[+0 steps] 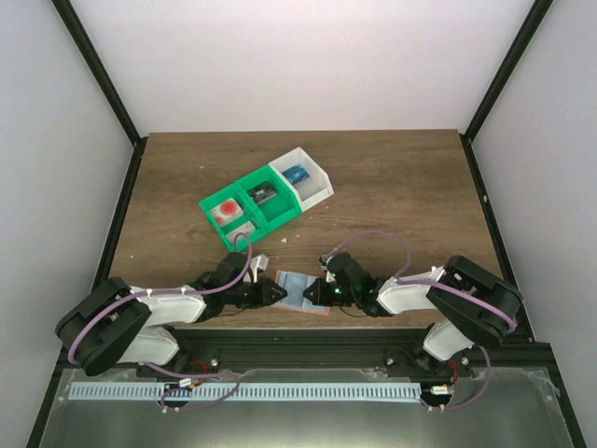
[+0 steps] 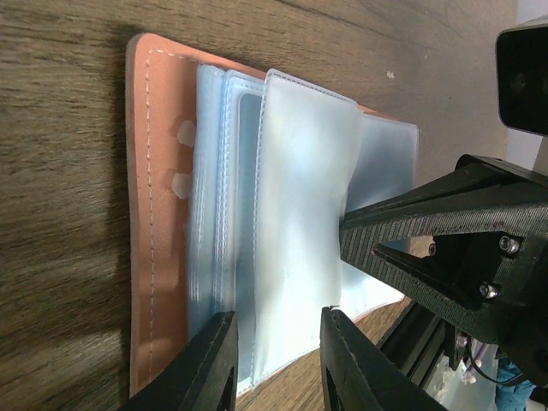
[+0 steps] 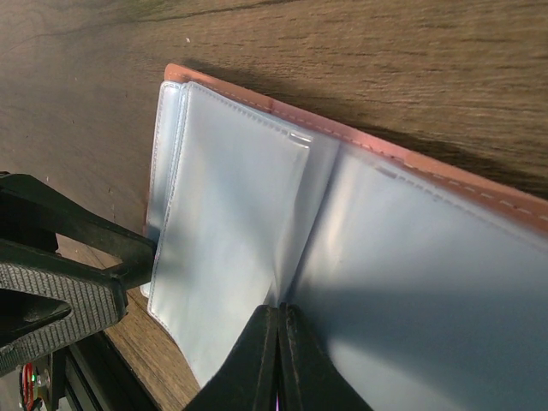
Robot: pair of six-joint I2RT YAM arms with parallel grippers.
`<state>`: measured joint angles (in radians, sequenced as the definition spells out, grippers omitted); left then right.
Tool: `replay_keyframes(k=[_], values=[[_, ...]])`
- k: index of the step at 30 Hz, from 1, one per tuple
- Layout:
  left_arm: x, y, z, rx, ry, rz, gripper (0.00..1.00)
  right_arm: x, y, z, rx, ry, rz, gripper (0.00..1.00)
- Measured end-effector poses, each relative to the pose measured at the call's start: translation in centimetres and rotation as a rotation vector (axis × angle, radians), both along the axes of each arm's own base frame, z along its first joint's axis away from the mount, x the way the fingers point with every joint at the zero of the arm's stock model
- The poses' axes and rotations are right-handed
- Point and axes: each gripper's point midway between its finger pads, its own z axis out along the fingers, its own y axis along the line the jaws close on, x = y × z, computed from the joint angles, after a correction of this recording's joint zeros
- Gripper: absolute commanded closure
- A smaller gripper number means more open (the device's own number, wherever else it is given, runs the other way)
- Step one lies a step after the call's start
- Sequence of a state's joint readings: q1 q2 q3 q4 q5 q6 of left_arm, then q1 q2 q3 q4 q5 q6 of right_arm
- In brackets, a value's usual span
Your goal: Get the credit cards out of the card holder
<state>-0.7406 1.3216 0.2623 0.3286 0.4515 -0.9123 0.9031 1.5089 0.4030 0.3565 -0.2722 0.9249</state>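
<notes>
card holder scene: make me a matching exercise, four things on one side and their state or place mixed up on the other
1 card holder
2 left fingers
3 right fingers
4 bin

a pressed together, tips at the plastic sleeves
b green and white, farther back on the table
c apart, astride one sleeve's edge
d lying open by the table's near edge

Pairs: 1-d, 2-c, 3-a, 4-b
</notes>
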Motion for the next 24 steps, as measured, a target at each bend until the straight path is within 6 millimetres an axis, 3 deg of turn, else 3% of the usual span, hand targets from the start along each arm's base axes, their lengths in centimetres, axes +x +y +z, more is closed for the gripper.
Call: replay_keyframes(k=[15, 19, 24], values=[[-0.03, -0.65, 0.31, -0.011, 0.000, -0.020, 0.84, -0.01, 0.06, 0.02, 0.003, 0.000, 0.002, 0.98], [-0.07, -0.72, 0.21, -0.009, 0.003, -0.023, 0.99, -0.02, 0.07, 0.02, 0.003, 0.000, 0.003, 0.98], [-0.16, -0.99, 0.21, -0.009, 0.004, -0.031, 1.00, 0.00, 0.06, 0.02, 0.003, 0.000, 0.002, 0.97]])
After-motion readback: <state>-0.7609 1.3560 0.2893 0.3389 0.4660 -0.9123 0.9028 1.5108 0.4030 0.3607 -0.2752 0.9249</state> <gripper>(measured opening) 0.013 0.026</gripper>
